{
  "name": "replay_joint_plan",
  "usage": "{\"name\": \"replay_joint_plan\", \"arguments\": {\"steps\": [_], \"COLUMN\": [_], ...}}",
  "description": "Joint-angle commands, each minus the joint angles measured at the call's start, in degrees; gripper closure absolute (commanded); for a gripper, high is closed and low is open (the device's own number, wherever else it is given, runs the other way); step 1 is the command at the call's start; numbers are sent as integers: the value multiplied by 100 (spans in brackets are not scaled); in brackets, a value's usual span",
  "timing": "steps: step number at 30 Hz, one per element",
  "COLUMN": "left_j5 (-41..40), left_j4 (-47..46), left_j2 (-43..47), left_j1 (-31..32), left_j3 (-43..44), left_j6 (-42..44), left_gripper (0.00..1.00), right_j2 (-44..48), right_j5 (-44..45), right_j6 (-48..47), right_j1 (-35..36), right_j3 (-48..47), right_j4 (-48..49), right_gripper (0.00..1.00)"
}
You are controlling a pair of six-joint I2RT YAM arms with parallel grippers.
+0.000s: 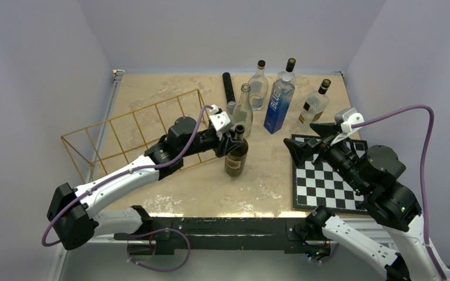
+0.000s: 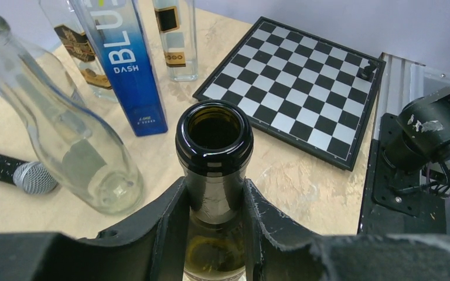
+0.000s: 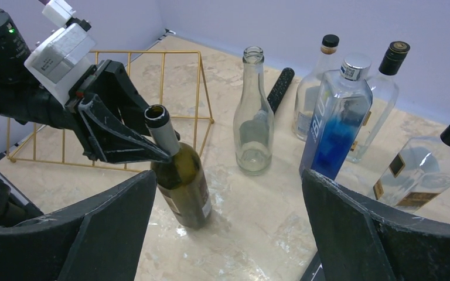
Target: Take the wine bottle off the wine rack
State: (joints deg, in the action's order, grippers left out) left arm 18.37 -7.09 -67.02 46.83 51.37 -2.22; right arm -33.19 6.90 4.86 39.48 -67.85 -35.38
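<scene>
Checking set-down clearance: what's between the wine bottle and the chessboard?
Nothing. Only bare tabletop lies between the wine bottle and the chessboard, clearest in the left wrist view.

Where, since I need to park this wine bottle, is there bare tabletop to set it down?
Bare tabletop lies along the near edge, between the wine bottle and the chessboard, and in the back-left corner behind the wine rack. Crowded: the back middle and right, where the clear bottle, blue bottle and microphone cluster.
</scene>
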Motion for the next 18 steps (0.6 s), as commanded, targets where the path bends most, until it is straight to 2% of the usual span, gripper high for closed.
{"name": "replay_joint_plan", "arguments": {"steps": [1, 10, 18], "left_j5": [21, -56, -17], "left_j4": [-1658, -2016, -2249], "left_j2": [-110, -291, -511], "left_j1": [105, 117, 125], "left_j3": [209, -173, -379], "left_j6": [35, -228, -453], "left_gripper": [100, 99, 88], "right_j2": [4, -156, -169], "right_j5": [176, 113, 115], "right_j6": [-48, -56, -29], "right_j1": [20, 24, 24], "right_j3": [-68, 9, 62], "right_j4": [59, 144, 154], "right_gripper": [1, 1, 1]}}
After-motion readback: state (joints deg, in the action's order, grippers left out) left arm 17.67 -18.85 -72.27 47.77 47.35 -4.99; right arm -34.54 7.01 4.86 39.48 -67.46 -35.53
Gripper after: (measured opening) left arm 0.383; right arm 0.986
